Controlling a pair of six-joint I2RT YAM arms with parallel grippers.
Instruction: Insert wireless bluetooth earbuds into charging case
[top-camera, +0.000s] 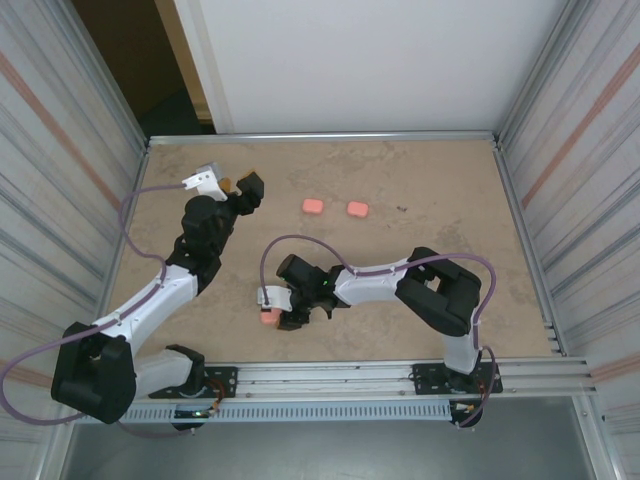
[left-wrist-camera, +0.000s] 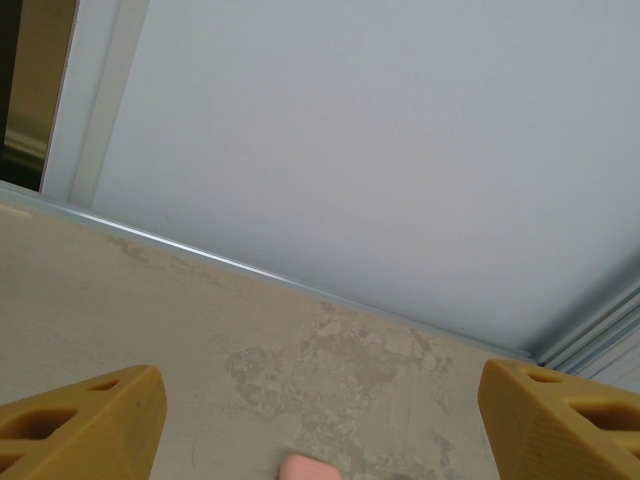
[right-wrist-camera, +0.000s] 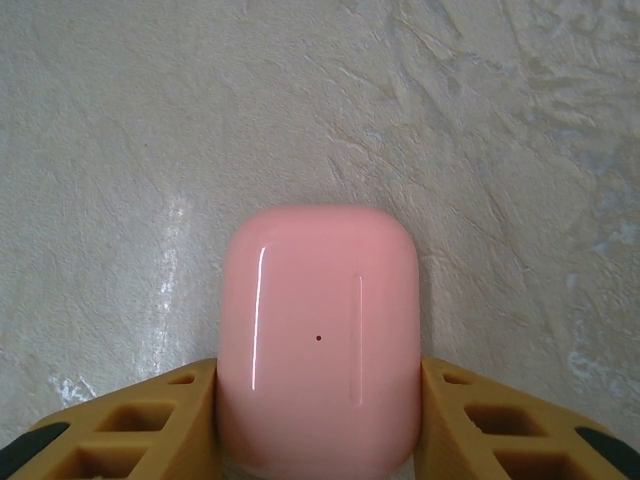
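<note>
1. Charging case (right-wrist-camera: 318, 340): flat on the table (top-camera: 450, 250), close to the near edge and between the two arm bases. Looks closed, contents hidden.
2. Right gripper (top-camera: 280, 312): narrow, one pad against each long flank of the case, so holding it rather than merely straddling it.
3. Left gripper (left-wrist-camera: 320, 400): spread wide, holding nothing, up near the far left of the table and facing the back wall.
4. Step in hand, as a judgement: securing the case, ahead of opening and loading it.
5. Next move calls for a firm, level pinch to keep the smooth shell from slipping out, then lifting the lid, probably with help from the other arm.
6. Other containers: two pink rounded pieces (top-camera: 313, 206) side by side toward the far middle of the table, well apart from the held case. Seemingly closed, insides impossible to tell.
</note>
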